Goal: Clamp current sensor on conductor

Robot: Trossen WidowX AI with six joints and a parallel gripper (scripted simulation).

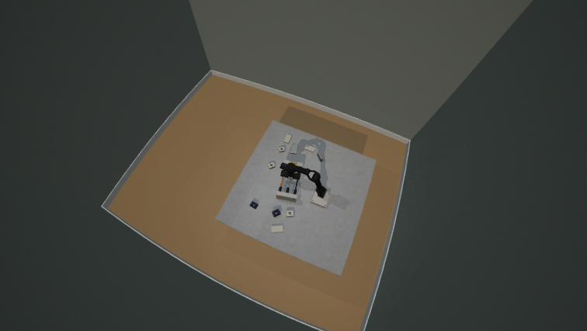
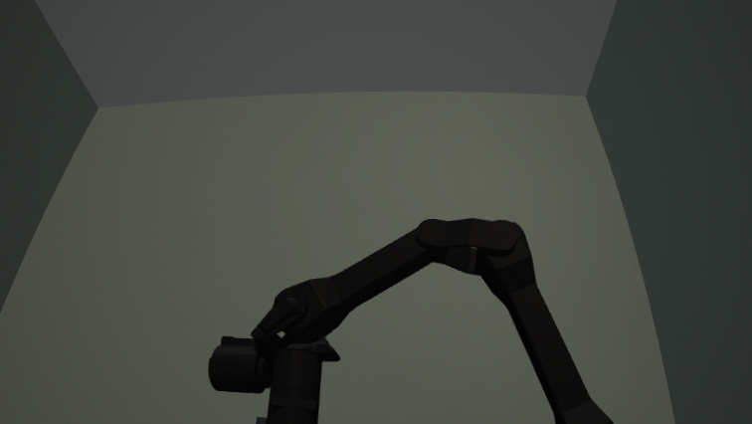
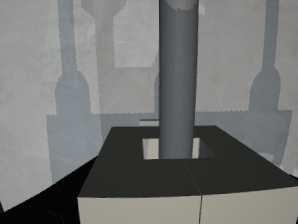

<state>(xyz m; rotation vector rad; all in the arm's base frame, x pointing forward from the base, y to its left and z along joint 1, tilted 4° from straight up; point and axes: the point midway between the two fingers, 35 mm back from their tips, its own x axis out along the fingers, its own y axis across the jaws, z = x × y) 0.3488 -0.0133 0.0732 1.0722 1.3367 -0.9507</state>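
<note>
The current sensor (image 3: 135, 175), with a dark top face and cream sides, surrounds a grey upright-looking conductor (image 3: 177, 80) in the wrist view. The conductor passes through its square window. The two halves meet along a thin seam on the near side, with no gap visible. My gripper (image 3: 165, 160) (image 1: 290, 175) is shut on the sensor, a black finger showing at its left and a sliver at its right. The arrow, the LOAD marker and the latch cannot be made out. The exterior view shows only the arm (image 2: 389, 271), not the fingertips.
Under my arm, a stand with a white end bar (image 1: 286, 195) carries an orange conductor (image 1: 281, 181) and others beside it. Dark square blocks (image 1: 253, 204) (image 1: 276, 213), pale square blocks (image 1: 290, 213) (image 1: 271, 165) and pale flat plates (image 1: 277, 228) (image 1: 287, 138) lie around it.
</note>
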